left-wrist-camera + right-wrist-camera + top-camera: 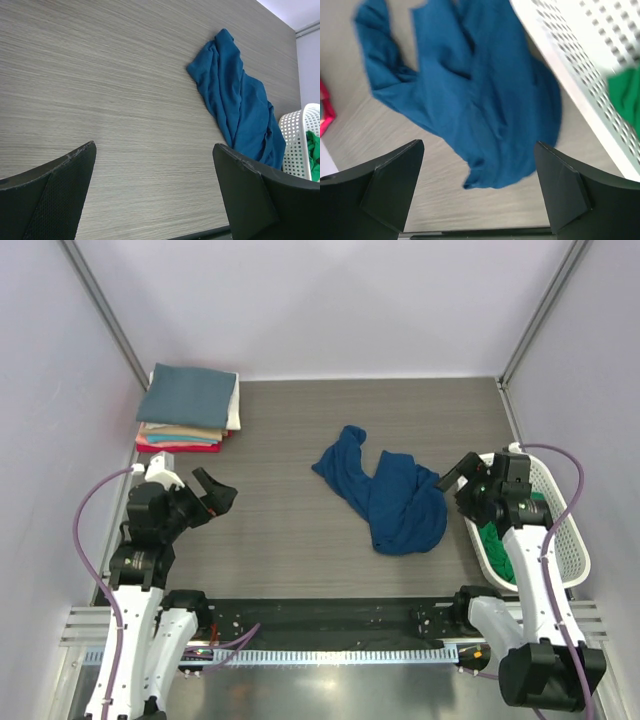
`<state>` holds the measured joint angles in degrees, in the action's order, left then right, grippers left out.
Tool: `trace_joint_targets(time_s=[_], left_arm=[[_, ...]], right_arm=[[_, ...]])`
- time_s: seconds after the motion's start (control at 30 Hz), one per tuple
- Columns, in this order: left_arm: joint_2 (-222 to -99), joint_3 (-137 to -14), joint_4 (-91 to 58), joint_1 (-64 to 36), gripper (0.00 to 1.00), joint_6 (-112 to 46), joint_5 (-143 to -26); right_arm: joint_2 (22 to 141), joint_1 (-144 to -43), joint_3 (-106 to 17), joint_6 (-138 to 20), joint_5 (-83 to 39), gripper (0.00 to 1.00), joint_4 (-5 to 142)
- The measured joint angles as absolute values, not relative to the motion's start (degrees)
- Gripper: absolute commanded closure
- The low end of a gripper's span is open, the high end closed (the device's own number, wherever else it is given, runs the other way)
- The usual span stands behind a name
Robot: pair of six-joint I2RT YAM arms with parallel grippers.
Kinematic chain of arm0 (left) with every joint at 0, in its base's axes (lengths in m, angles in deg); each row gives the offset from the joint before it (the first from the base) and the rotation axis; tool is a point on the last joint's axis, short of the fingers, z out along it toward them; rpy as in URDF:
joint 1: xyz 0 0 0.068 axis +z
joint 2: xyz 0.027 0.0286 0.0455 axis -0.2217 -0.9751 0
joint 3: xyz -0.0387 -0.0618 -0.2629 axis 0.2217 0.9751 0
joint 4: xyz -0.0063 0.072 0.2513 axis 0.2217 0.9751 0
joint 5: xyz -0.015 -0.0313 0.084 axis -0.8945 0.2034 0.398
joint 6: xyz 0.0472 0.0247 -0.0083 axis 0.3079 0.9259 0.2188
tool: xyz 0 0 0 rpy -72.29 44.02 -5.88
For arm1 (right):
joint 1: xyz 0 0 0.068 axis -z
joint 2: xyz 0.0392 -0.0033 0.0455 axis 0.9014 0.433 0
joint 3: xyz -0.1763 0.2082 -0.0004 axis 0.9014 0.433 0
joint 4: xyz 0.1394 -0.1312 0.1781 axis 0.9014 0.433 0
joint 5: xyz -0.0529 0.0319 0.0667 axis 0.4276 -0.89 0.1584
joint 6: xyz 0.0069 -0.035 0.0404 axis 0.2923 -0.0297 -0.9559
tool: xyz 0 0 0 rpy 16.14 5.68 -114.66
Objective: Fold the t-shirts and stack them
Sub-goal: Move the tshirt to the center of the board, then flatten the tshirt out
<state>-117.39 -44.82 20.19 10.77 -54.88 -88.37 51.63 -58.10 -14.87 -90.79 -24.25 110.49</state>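
A navy blue t-shirt [385,495] lies crumpled on the table right of centre; it also shows in the left wrist view [235,105] and the right wrist view [470,95]. A bright green t-shirt [495,548] lies in the white mesh basket [560,515]. A stack of folded t-shirts [188,408], slate-blue on top, sits at the far left. My left gripper [215,495] is open and empty above bare table on the left. My right gripper [455,478] is open and empty, just right of the navy shirt by the basket's rim.
The basket stands at the table's right edge and shows in the left wrist view [295,145] and the right wrist view [580,70]. Pale walls enclose the table on three sides. A black rail [320,615] runs along the near edge.
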Motion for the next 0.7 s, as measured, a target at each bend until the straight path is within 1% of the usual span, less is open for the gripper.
trace_joint_targets(time_s=[0.1,0.17,0.33,0.4,0.43,0.5,0.53,0.6,0.7], left_arm=[[-117.92,-44.82,20.12,10.79,0.00,-54.92,-88.37],[-118.53,-44.82,19.94,10.79,0.00,-55.05,-88.32],[-122.51,-44.82,19.35,10.79,0.00,-55.36,-88.43],[-124.21,-44.82,19.35,10.79,0.00,-55.36,-88.78],[-125.11,-44.82,19.33,10.79,0.00,-55.36,-88.91],[-125.92,-44.66,19.35,10.79,0.00,-55.36,-89.13],[-125.87,-44.55,19.35,10.79,0.00,-55.38,-89.24],[-125.48,-44.51,19.25,10.79,0.00,-55.36,-89.33],[-124.98,-44.51,18.83,10.79,0.00,-55.36,-89.55]], right_arm=[[50.05,-61.18,-15.39,-89.48,-23.99,0.06,107.65],[51.87,-66.38,-16.16,-88.80,-23.07,0.10,106.05],[62.53,-83.96,-17.36,-88.49,-17.54,0.15,102.21],[67.63,-90.99,-17.36,-88.82,-14.13,0.20,101.95],[69.40,-93.38,-17.36,-89.04,-12.67,0.25,101.88],[72.65,-97.68,-17.32,-89.72,-10.44,0.25,101.79],[73.51,-98.62,-17.23,-90.02,-9.39,0.23,101.73],[74.88,-99.74,-17.12,-90.37,-6.35,0.20,101.77],[76.30,-100.20,-17.66,-90.00,-2.31,0.20,101.84]])
